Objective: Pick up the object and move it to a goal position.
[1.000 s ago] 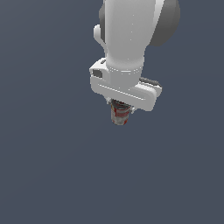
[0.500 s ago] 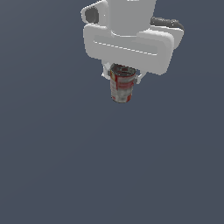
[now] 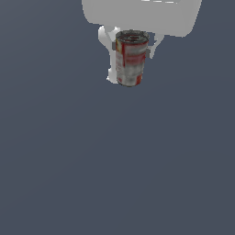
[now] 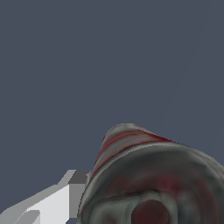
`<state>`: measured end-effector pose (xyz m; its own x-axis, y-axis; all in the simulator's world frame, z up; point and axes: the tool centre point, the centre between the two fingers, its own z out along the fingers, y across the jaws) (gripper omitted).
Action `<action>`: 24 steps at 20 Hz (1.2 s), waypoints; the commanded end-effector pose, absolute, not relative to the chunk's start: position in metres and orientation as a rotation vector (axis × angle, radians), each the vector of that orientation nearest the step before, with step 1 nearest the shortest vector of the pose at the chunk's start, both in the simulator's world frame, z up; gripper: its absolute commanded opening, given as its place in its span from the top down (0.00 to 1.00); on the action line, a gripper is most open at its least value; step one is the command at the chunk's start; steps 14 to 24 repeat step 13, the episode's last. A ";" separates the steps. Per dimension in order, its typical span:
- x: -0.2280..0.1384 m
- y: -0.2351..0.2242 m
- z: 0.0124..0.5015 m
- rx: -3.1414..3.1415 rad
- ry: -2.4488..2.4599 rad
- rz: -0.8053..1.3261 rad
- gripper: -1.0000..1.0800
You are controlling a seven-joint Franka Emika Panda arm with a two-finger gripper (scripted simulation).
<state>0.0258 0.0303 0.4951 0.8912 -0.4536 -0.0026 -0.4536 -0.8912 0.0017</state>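
The object, a small tin can (image 3: 131,58) with a worn red-and-white label and a dark ribbed top, hangs upright high in the exterior view. My gripper (image 3: 132,50) is shut on it, with a white finger (image 3: 109,55) showing on its left side and the other on its right. The white hand body fills the frame's upper edge. In the wrist view the can (image 4: 148,175) looms very close, its dark rim toward the camera, and one white fingertip (image 4: 52,205) shows beside it.
A plain dark grey-blue background lies around and below the can in both views, with no other objects, edges or containers in sight.
The gripper and the can have risen in the exterior view and come closer to the camera, appearing larger. The hold on the can is unchanged.
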 end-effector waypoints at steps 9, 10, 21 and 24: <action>0.025 0.030 0.523 3.055 -0.733 0.000 1.00; 0.025 0.030 0.524 3.055 -0.733 0.000 1.00; 0.025 0.030 0.525 3.055 -0.733 0.000 1.00; 0.025 0.030 0.525 3.055 -0.733 0.000 1.00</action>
